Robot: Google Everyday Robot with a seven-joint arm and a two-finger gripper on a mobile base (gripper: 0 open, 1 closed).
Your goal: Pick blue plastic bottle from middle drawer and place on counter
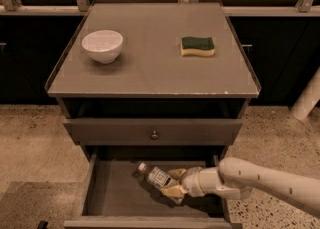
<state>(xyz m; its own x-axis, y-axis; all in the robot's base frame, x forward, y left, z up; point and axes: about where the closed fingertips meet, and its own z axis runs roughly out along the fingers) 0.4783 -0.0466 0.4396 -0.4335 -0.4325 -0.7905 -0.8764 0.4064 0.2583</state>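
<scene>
Gripper at the blue plastic bottle in the middle drawer; floor free to its left; drawer front overhangs the rear; counter open between bowl and sponge.

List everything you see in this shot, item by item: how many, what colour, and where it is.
counter: one, grey-beige, top of the cabinet
bowl: one, white, on the counter, left side
sponge: one, green over yellow, on the counter, right side
drawer front: one, grey with a small round knob, below the counter
middle drawer: one, grey, open, lowest in view
blue plastic bottle: one, clear bluish with a white cap, held tilted by the gripper just above the floor of the middle drawer
floor: speckled beige, around the cabinet
arm: one, off-white, reaching in from the right
gripper: one, tan, inside the middle drawer at the bottle's base end
</scene>
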